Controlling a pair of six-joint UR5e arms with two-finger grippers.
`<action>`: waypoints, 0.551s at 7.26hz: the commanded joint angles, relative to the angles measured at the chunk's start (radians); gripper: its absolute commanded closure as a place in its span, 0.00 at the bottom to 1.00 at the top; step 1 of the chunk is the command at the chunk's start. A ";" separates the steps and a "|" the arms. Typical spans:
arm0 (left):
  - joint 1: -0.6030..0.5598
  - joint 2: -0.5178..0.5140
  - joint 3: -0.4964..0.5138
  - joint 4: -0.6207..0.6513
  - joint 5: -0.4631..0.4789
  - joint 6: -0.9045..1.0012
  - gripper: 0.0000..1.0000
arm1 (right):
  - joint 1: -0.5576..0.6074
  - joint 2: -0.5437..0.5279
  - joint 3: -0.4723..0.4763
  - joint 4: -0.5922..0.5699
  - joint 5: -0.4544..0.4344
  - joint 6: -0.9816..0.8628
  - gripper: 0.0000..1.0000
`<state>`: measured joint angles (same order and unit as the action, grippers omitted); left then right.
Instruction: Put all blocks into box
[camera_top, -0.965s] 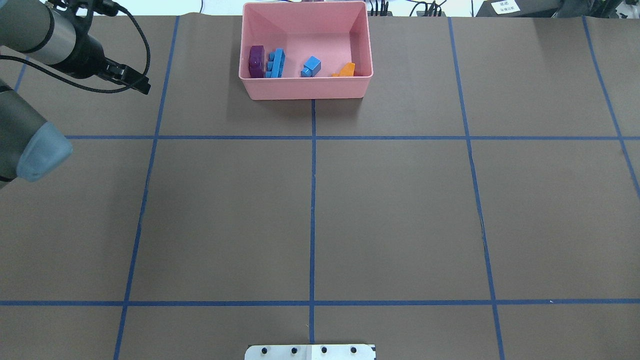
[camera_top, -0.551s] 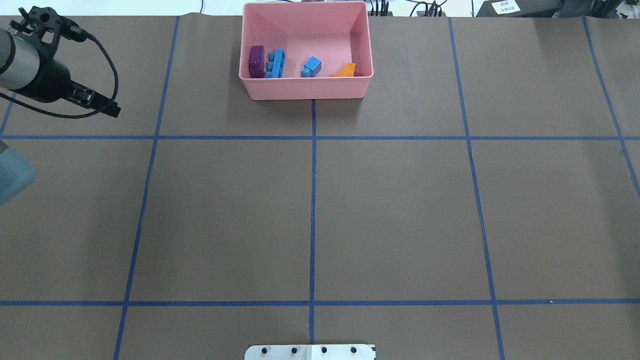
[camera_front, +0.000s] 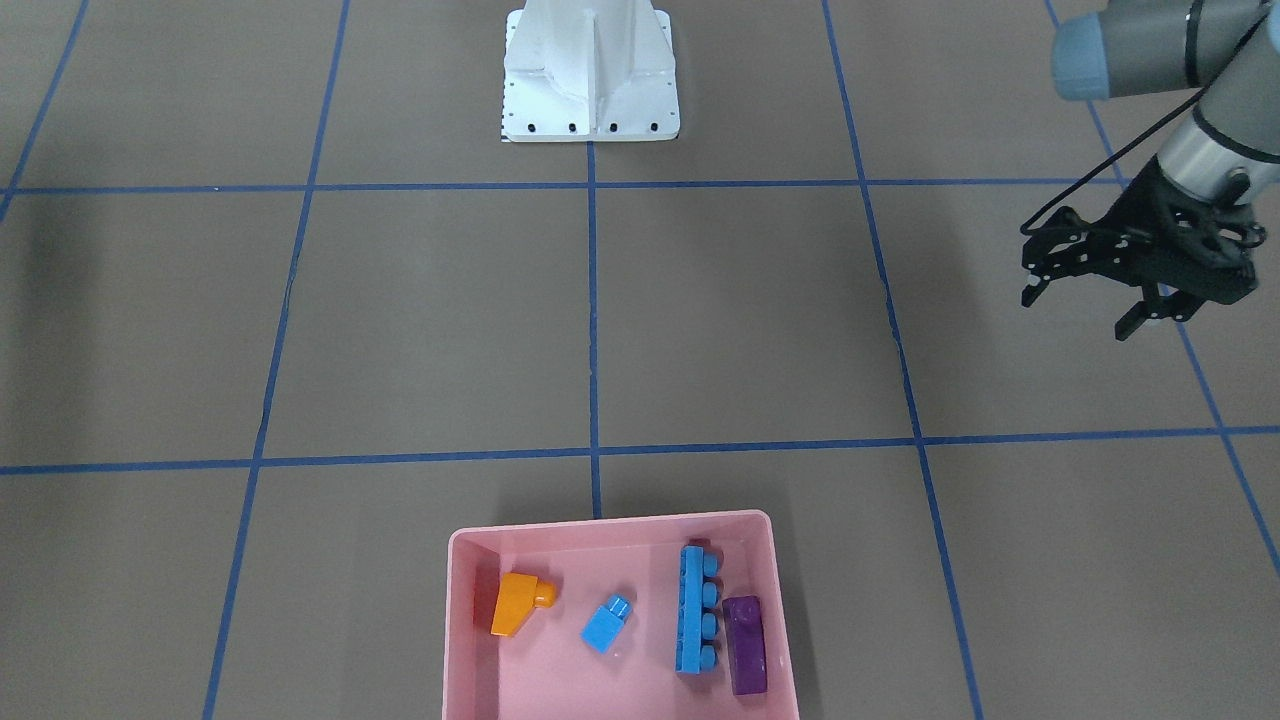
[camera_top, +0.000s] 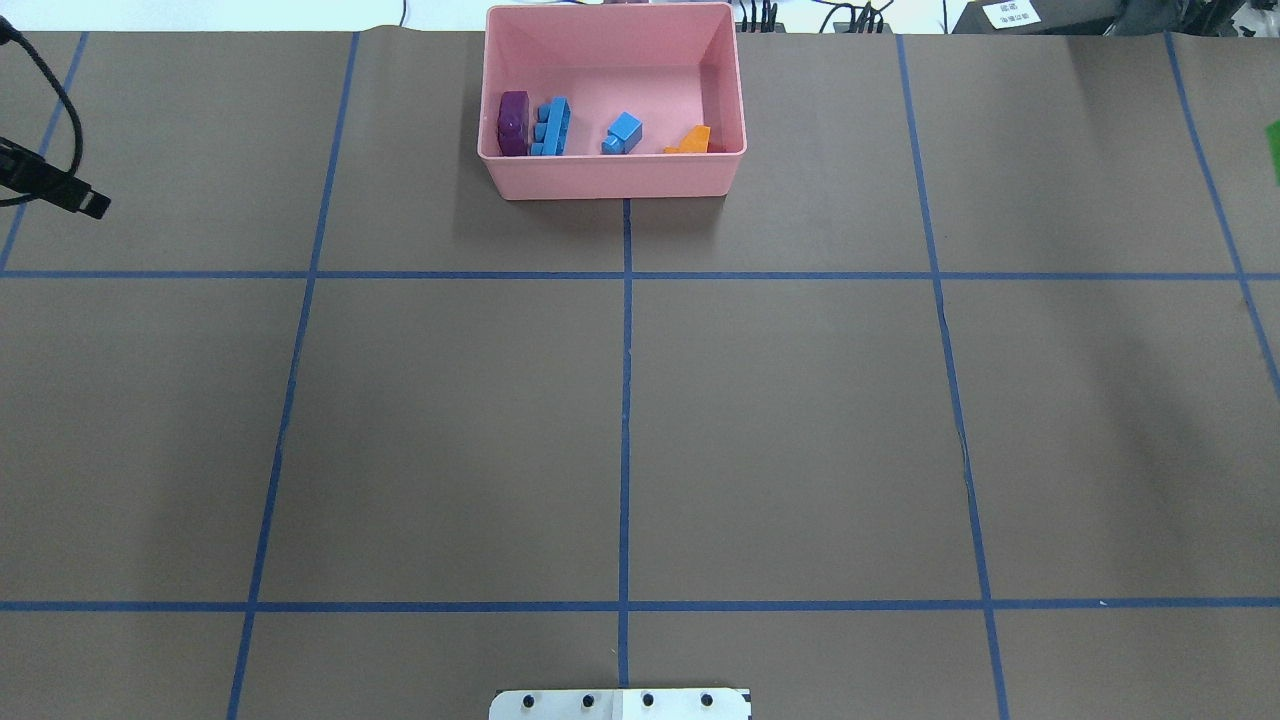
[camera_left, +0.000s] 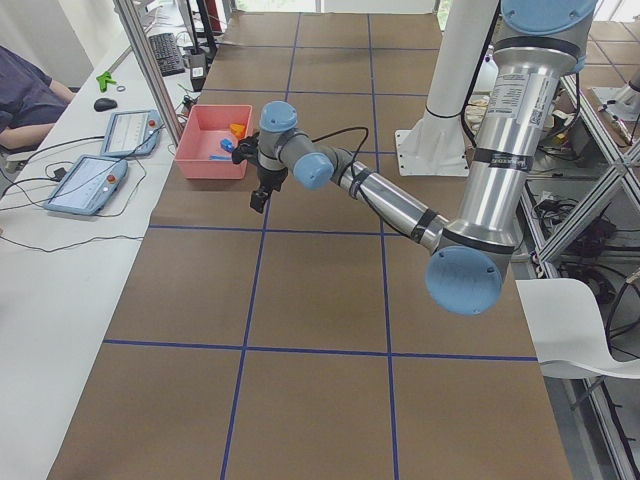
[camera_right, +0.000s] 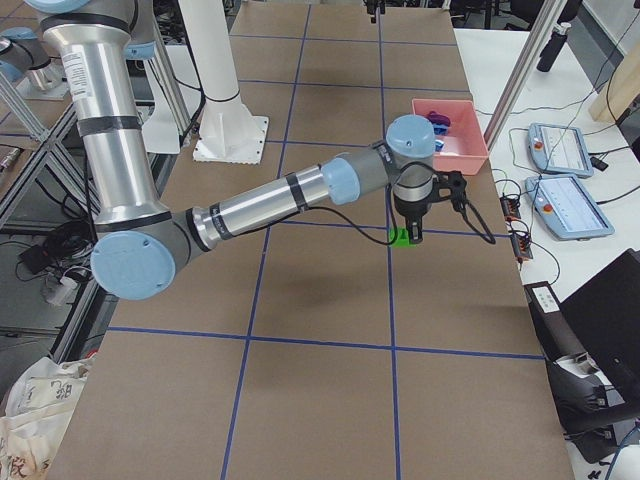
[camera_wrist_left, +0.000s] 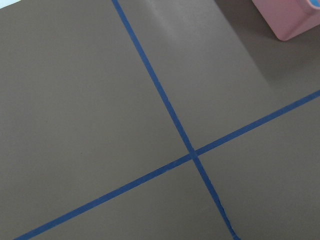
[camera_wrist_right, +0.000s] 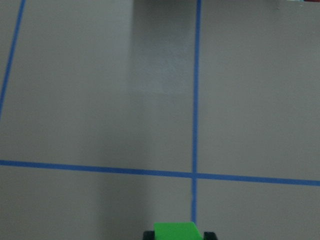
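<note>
The pink box (camera_top: 610, 185) stands at the table's far middle and also shows in the front-facing view (camera_front: 460, 620). In it lie the purple oblong (camera_top: 513, 122), the long blue bar (camera_top: 551, 127), the small blue brick (camera_top: 623, 133) and the orange sloped brick (camera_top: 692, 140). My left gripper (camera_front: 1080, 312) is open and empty, hanging above the table well to the box's side. My right gripper (camera_wrist_right: 176, 235) is shut on the green brick (camera_wrist_right: 175, 231) and holds it above a tape crossing (camera_right: 401, 237). A sliver of green shows at the overhead view's right edge (camera_top: 1275, 150).
The white robot base (camera_front: 590, 75) stands at the near middle edge. Blue tape lines (camera_top: 625, 400) grid the brown table. Tablets (camera_right: 560, 150) and cables lie on the side bench beyond the box; a seated person (camera_left: 25, 100) is there.
My left arm has drawn back leftward, nearly out of the overhead view. A bit of green has come in at that view's right edge. The bricks in the box have not moved.
</note>
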<state>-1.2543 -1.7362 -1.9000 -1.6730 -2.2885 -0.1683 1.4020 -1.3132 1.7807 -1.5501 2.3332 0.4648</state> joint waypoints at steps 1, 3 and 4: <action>-0.115 0.017 -0.001 0.109 -0.019 0.178 0.00 | -0.183 0.214 -0.080 -0.002 -0.027 0.240 1.00; -0.135 0.021 0.002 0.119 -0.017 0.184 0.00 | -0.320 0.461 -0.266 -0.001 -0.104 0.429 1.00; -0.137 0.030 0.009 0.146 -0.017 0.184 0.00 | -0.365 0.582 -0.390 0.002 -0.144 0.474 1.00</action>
<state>-1.3841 -1.7144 -1.8969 -1.5511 -2.3056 0.0106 1.1037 -0.8834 1.5286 -1.5503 2.2388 0.8564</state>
